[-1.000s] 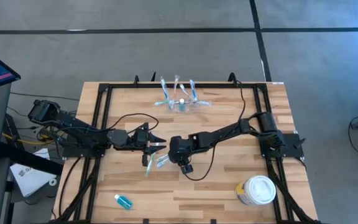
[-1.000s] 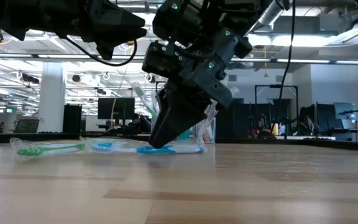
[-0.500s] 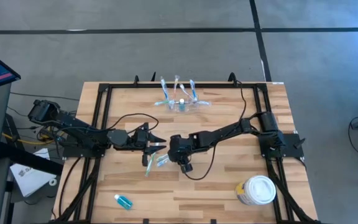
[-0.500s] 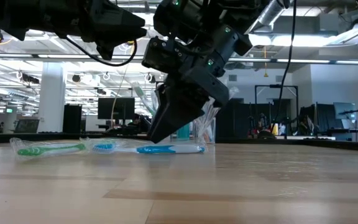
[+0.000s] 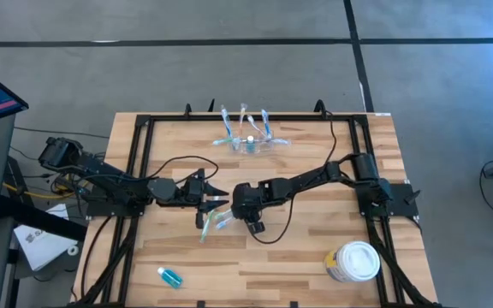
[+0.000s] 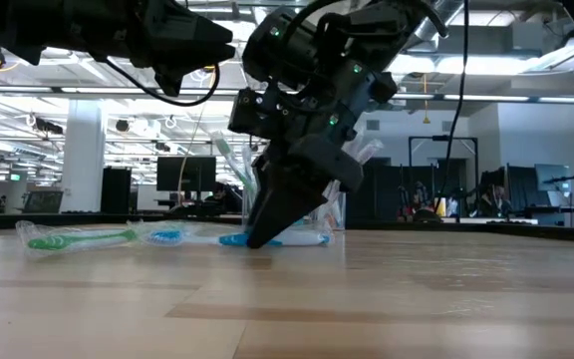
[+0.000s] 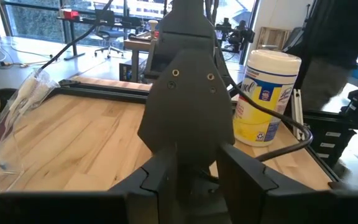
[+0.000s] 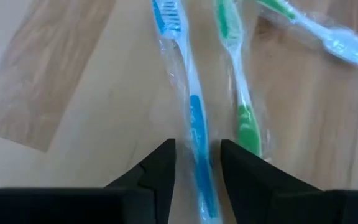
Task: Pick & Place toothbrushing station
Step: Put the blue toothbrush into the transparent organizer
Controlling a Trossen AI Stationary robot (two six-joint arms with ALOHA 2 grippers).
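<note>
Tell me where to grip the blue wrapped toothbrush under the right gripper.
Grip the blue toothbrush mid-handle from straight above, one right gripper finger on each side. It lies flat and thin in its wrapper, with the green toothbrush close alongside, so keep the fingers narrow.

Open-plan lab: exposed ceiling ducts [image 6: 526, 30], monitor rows [image 6: 182, 175], concrete floor [image 5: 229, 68], framed wooden table [image 5: 315, 248].
</note>
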